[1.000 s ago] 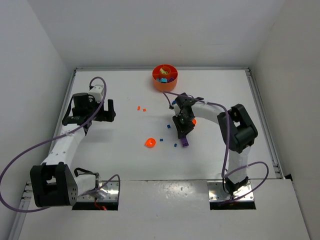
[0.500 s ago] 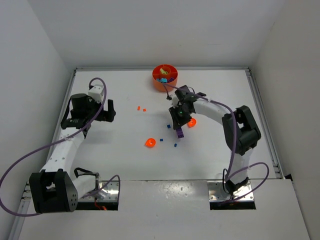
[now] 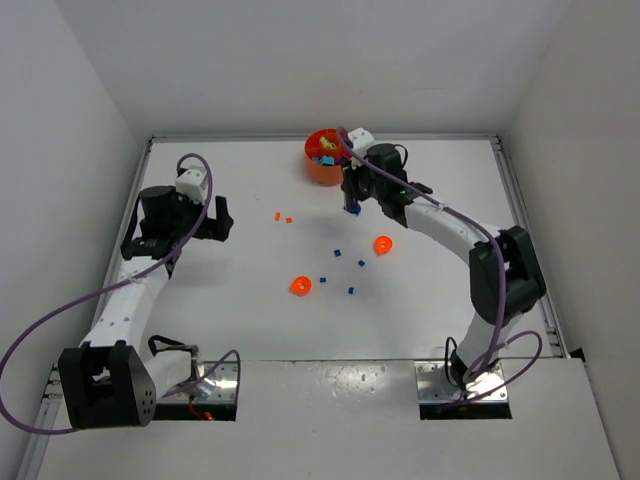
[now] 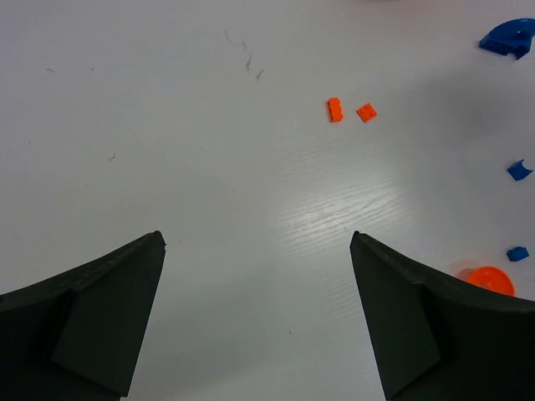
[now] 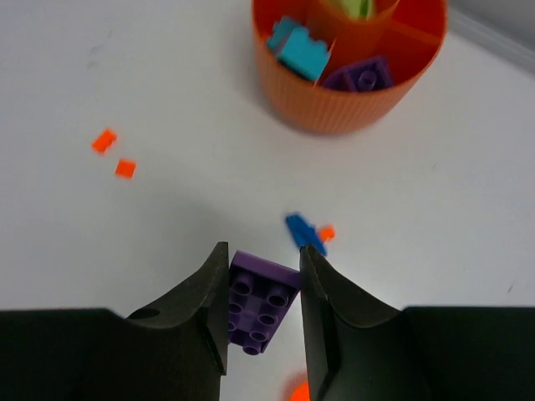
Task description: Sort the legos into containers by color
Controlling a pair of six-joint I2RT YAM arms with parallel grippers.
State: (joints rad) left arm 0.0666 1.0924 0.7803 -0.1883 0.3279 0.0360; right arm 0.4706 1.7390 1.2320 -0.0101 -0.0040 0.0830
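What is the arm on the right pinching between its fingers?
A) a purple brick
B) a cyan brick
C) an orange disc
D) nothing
A: the right wrist view shows a purple studded brick clamped between the right arm's fingers, short of the orange dish.

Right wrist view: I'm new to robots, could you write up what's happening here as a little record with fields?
Right tool: shut on a purple brick
Left tool: open, holding nothing
Orange dish: ahead of the right tool, holds cyan pieces and a second purple piece in separate compartments
Loose on table: two orange bits, a blue piece
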